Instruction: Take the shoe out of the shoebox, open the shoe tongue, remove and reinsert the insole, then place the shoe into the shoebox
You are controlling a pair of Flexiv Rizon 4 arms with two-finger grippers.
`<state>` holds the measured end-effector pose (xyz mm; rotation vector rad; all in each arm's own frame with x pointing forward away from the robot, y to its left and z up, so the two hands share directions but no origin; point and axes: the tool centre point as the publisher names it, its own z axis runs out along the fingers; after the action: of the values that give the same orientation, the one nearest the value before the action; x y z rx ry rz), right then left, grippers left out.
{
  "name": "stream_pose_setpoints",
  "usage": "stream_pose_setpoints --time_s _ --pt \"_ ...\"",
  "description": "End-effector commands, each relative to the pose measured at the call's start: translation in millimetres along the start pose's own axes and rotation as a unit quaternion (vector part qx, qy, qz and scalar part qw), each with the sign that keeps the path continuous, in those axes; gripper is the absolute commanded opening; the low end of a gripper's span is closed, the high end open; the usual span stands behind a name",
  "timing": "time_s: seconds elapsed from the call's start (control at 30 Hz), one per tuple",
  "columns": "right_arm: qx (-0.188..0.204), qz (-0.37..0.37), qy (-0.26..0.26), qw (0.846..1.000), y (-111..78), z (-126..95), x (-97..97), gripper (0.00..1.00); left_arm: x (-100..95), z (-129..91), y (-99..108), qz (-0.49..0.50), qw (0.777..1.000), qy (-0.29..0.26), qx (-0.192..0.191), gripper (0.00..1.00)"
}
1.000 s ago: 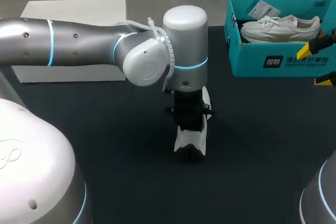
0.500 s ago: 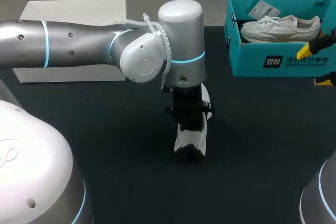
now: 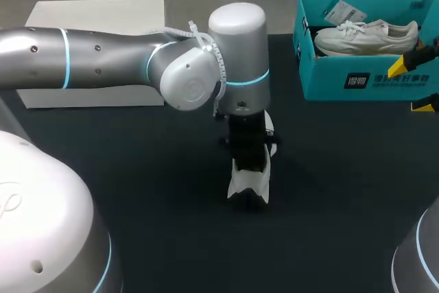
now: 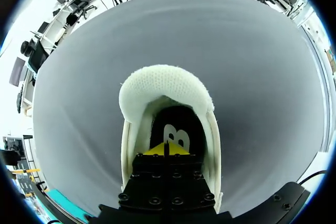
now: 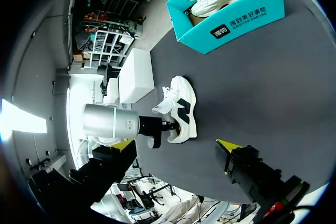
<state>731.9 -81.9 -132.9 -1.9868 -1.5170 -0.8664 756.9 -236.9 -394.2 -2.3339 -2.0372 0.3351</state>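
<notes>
L wrist (image 3: 240, 60) vertical, L gripper (image 4: 165, 149) tips pinched together inside shoe (image 4: 165, 85); R gripper (image 3: 415, 86) spread wide beside shoebox (image 3: 329, 84).

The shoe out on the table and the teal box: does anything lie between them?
Nothing: the right wrist view shows only bare dark table between the shoe and the shoebox.

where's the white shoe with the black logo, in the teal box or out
Out: the white black-logo shoe stands on the black table, apart from the teal cardboard shoebox.
</notes>
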Motion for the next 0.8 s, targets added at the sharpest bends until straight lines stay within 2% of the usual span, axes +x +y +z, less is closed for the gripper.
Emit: stream_pose_setpoints --time_s 0.03,0.33,0.57,0.73,0.8 --pt "0.0 0.001 -0.001 1.0 -0.1 1 -0.2 1.0 10.2 -13 -2 -0.004 1.0 0.004 -0.019 0.0" --pt "0.0 0.001 -0.001 1.0 -0.1 1 -0.2 1.0 14.4 2 -2 -0.009 1.0 0.017 -0.011 0.0" --pt "0.0 0.001 -0.001 1.0 -0.1 1 -0.2 1.0 13.8 12 1 -0.003 0.999 0.025 -0.03 0.0" --pt "0.0 0.001 -0.001 1.0 -0.1 1 -0.2 1.0 13.9 -9 -2 0.004 0.998 0.032 -0.058 0.0" --pt "0.0 0.001 -0.001 1.0 -0.1 1 -0.2 1.0 12.7 -26 0 0.002 0.997 0.025 -0.078 0.0"
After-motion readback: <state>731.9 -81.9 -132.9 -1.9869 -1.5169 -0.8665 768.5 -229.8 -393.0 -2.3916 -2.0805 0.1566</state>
